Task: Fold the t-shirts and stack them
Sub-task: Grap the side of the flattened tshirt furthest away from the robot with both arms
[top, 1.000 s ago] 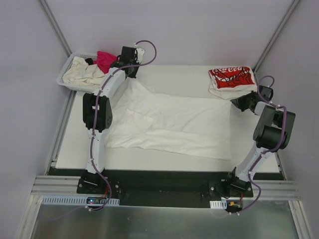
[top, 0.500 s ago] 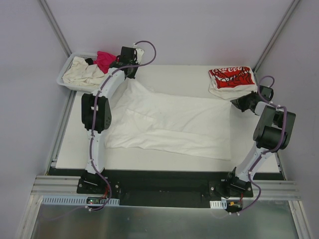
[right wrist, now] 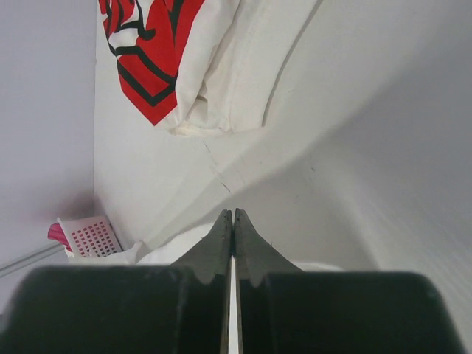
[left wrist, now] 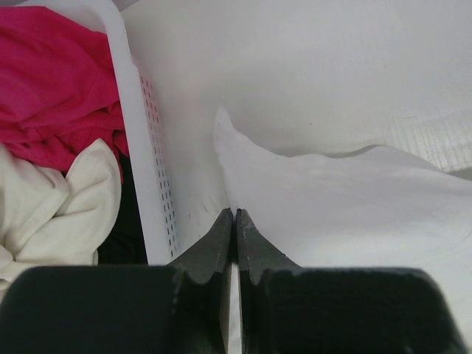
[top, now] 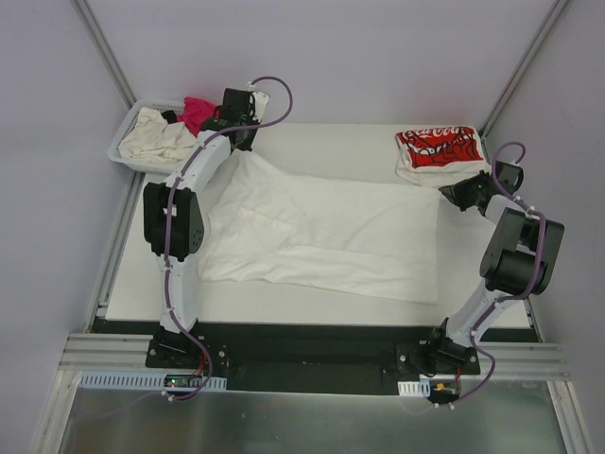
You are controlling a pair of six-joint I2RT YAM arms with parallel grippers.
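Observation:
A large plain white t-shirt (top: 321,232) lies spread across the table. My left gripper (top: 244,144) is shut on its far left corner, next to the basket; in the left wrist view the shut fingertips (left wrist: 234,214) pinch the cloth (left wrist: 354,214). My right gripper (top: 451,194) is shut on the shirt's far right corner; the right wrist view shows the shut tips (right wrist: 233,214) with white cloth (right wrist: 169,247) below them. A folded white shirt with red print (top: 440,151) lies at the back right, just beyond the right gripper (right wrist: 158,51).
A white slotted basket (top: 128,128) stands at the back left and holds a cream shirt (top: 156,140), a magenta shirt (top: 197,112) and something black (left wrist: 129,221). Its wall (left wrist: 140,133) is close to the left fingers. Metal frame posts flank the table.
Both grippers have risen slightly with the corners. The left arm's elbow has swung left. The white shirt's far edge lies straighter and flatter.

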